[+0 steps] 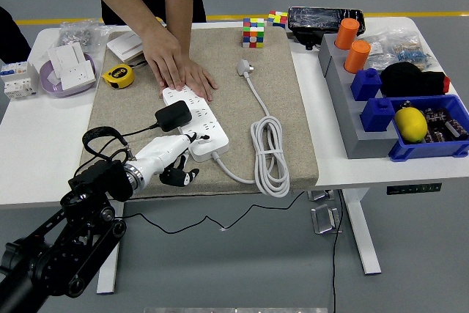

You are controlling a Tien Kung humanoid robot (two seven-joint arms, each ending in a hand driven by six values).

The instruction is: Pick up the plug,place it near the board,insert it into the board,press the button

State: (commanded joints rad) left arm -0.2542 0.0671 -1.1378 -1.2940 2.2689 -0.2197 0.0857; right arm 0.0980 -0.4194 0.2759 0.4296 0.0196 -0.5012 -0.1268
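Observation:
A black plug (173, 116) sits in the white power strip (210, 127), which lies diagonally on the tan mat (286, 100). Its thin black wire runs left off the table. My left hand (176, 157), white with black fingertips, hovers at the strip's near end. Its forefinger stretches out to the strip's near corner while the other fingers are curled under, holding nothing. A person's hand (179, 70) lies flat on the strip's far end.
The strip's white cable lies coiled (270, 153) on the mat's right, ending in a white plug (243, 68). A yellow tape measure (117, 75), a purple bowl (67, 72) and a cube puzzle (253, 32) stand behind. A grey rack and blue bin (429, 141) fill the right side.

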